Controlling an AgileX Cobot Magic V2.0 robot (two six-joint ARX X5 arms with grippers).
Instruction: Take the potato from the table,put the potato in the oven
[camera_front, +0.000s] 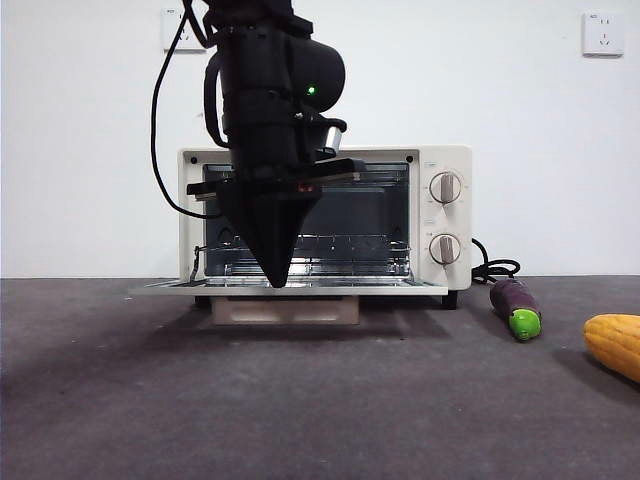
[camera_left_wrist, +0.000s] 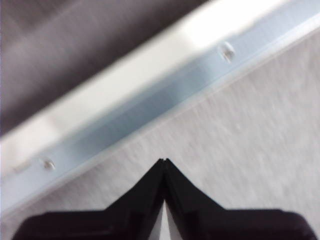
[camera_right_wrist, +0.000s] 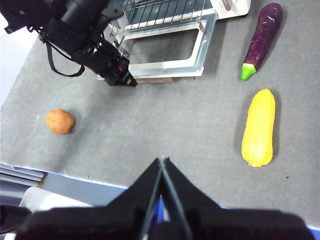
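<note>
With the oven door down, my empty, clenched left gripper hung there; the potato, mid-left, awaited grasping.

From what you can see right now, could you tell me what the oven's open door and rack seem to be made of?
The oven's open door looks like a bright metal frame around a dark glass pane, since it shines and reflects. The rack appears to be thin, shiny metal wire.
</note>
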